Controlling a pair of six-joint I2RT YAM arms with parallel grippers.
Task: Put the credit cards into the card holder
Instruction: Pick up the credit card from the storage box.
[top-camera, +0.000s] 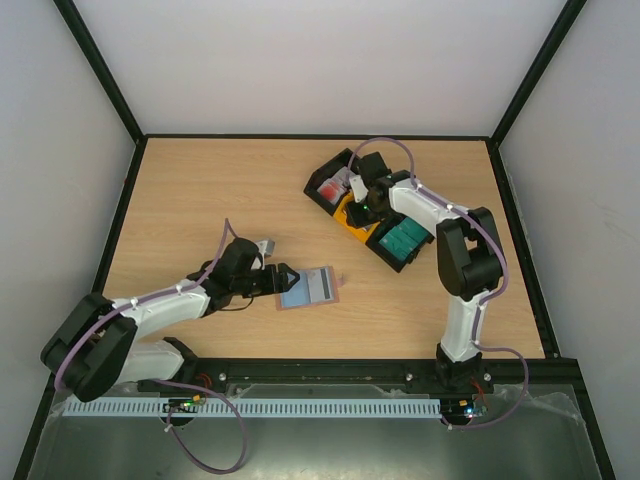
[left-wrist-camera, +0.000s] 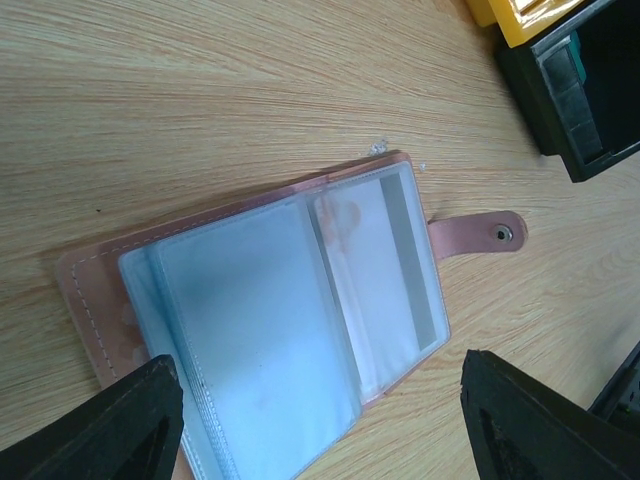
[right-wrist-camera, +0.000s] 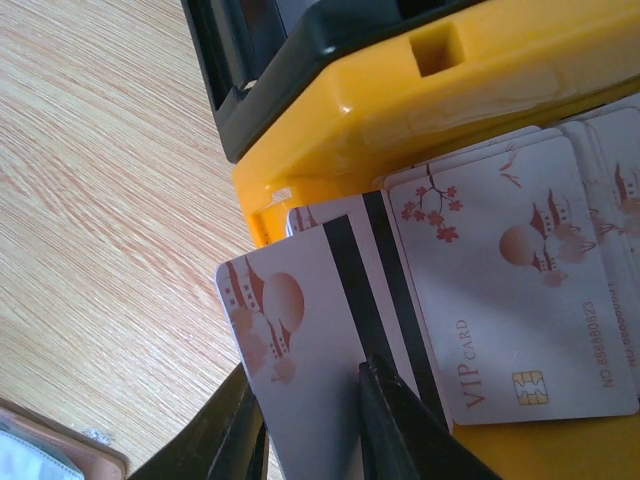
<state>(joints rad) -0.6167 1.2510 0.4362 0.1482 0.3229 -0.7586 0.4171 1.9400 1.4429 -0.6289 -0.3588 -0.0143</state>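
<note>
Nearest the arm bases, the left gripper (left-wrist-camera: 318, 357) hangs over the card holder (left-wrist-camera: 285, 335). Its jaws are wide, one finger past each side of the holder's near end. Whether either finger touches the holder I cannot tell. The holder lies open on the desk (left-wrist-camera: 200, 90), clear sleeves up, with its snap strap (left-wrist-camera: 480, 235) pointing away from the left arm.

If nothing is pinning it, a card pushed at a sleeve mouth could slide the whole holder across the desk. It could also buckle the floppy plastic and fail to enter.

Beyond the holder, over the yellow tray (right-wrist-camera: 420, 110), the right gripper (right-wrist-camera: 310, 385) is closing its jaws on one credit card (right-wrist-camera: 300, 340). The jaws are near the card's lower edge. A hold that close to the edge may let the card swivel or slip on the way back towards the holder. The loose stack of cards (right-wrist-camera: 520, 300) just beside it could also be dragged along.

- **Cut off:** the wrist view crops the holder's near edge.
- **Hard to read:** glare and overlapping plastic hide whether any sleeve already holds a card.
- **Hidden:** that card covers most of the right gripper's rear finger. From above, the right arm (top-camera: 430, 210) covers part of the trays.
</note>
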